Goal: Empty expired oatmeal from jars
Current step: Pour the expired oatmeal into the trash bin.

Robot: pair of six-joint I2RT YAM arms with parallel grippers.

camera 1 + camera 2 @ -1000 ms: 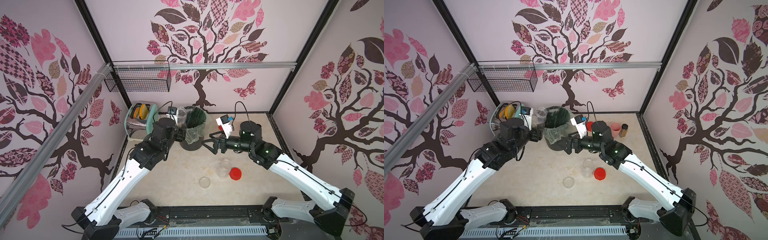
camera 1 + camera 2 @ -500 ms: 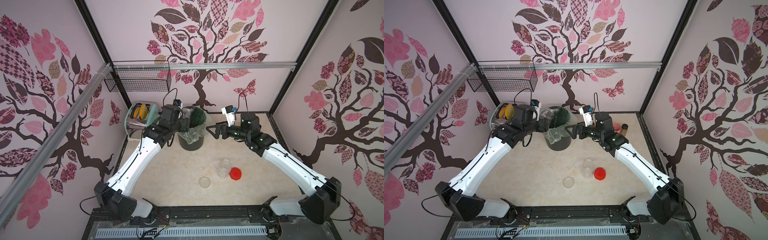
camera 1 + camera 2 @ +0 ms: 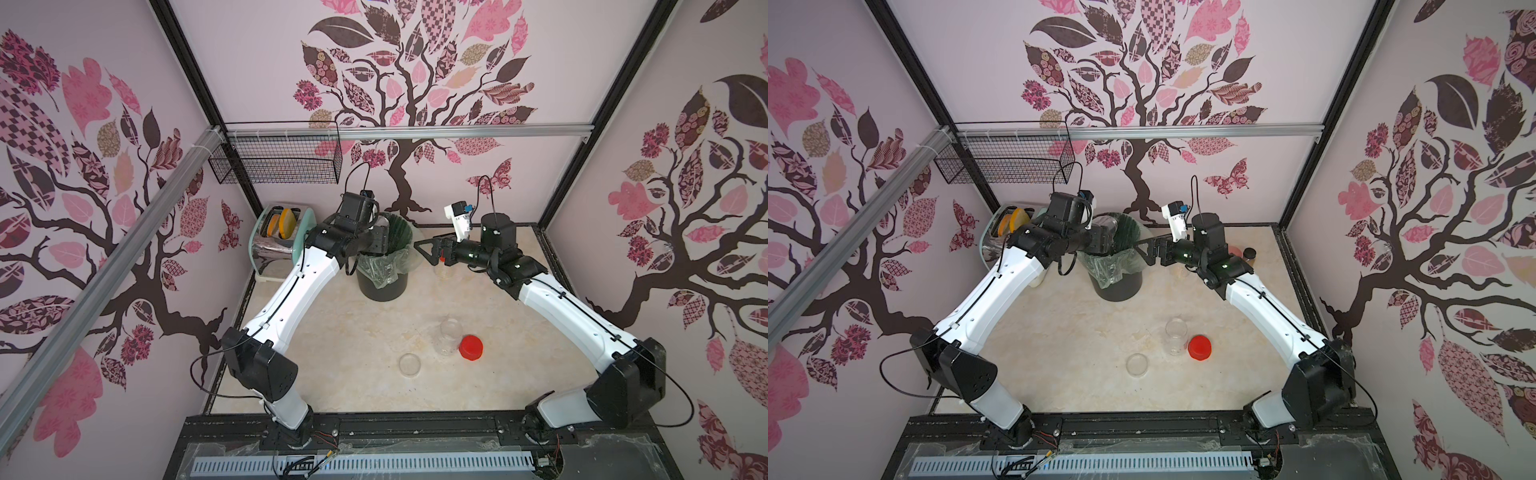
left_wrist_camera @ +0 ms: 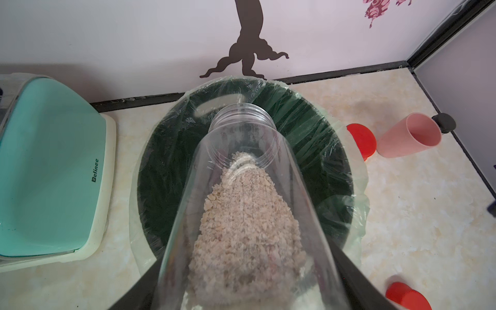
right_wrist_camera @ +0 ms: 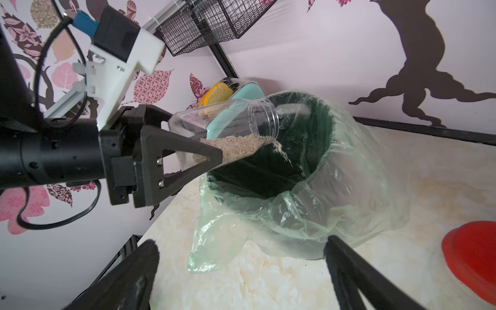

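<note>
My left tool [image 5: 206, 150] is clamped on a small clear round plastic jar [image 5: 236, 118], which is tilted mouth-down over the black round bin lined with a green plastic bag [image 3: 380, 286]. The pale beige flaky oatmeal [image 4: 247, 220] lies along the jar's lower wall, ahead of my fingertips, and spills from the mouth into the bin. My right tool [image 3: 424, 251] stands wide open and empty just beside the bin.
</note>
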